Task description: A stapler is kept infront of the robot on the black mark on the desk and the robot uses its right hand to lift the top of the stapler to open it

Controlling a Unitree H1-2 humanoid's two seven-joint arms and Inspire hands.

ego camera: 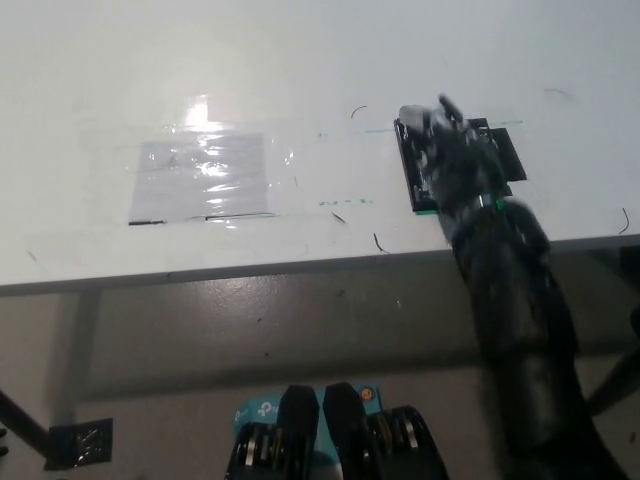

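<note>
Stapler (414, 170) lying on the black mark (505, 155) near the counter (300, 60) front edge, right side. Right hand (455, 160) blurred over it; finger state impossible to tell.

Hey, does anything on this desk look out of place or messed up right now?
Nothing looks damaged or spilled. The stapler lies near the desk edge under the right robot hand; a wrinkled, glaring taped plastic sheet sits left.

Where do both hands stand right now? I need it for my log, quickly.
Left hand: not in view.
Right hand: over the stapler on the desk; blurred, grip cannot be told.
</note>
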